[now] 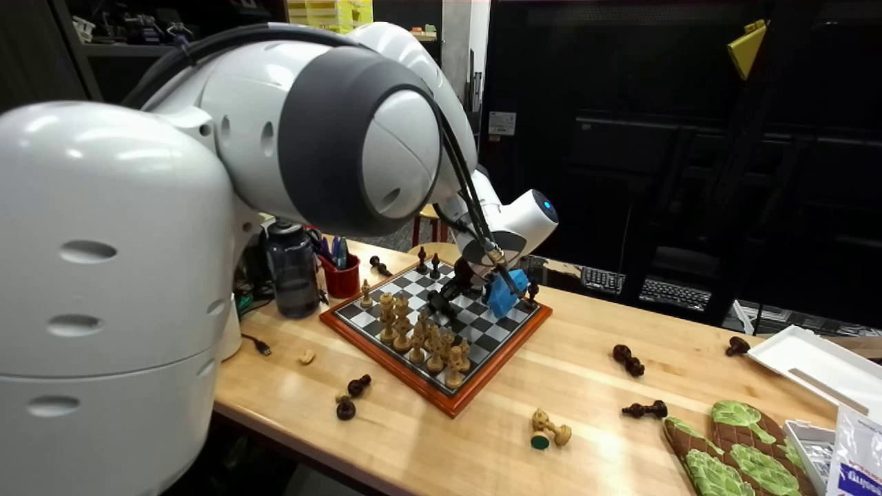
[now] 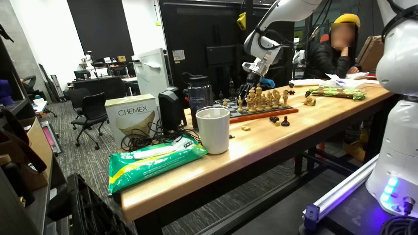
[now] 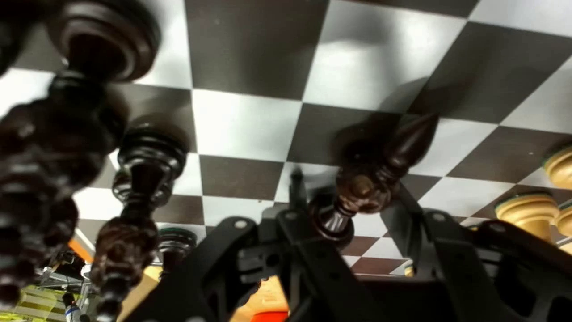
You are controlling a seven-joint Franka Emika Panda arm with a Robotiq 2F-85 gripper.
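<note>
A glossy dark-brown chess piece [image 3: 367,190] — its head tapering to a point, its base flaring — is lying tipped over on the chequered board [image 3: 248,125].

A black panel [image 2: 202,29] stands behind the wooden desk [image 2: 197,171]. Black chairs [image 2: 93,109] sit on streaked gray carpet [image 2: 85,160], with white wall [image 2: 52,31] beyond.

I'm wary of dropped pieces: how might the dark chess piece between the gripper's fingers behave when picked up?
The dark chess piece is probably stiff: its turned body looks like wood. Its glossy, rounded sides may slip or swivel between the fingers. Its round base could let it roll if dropped.
</note>
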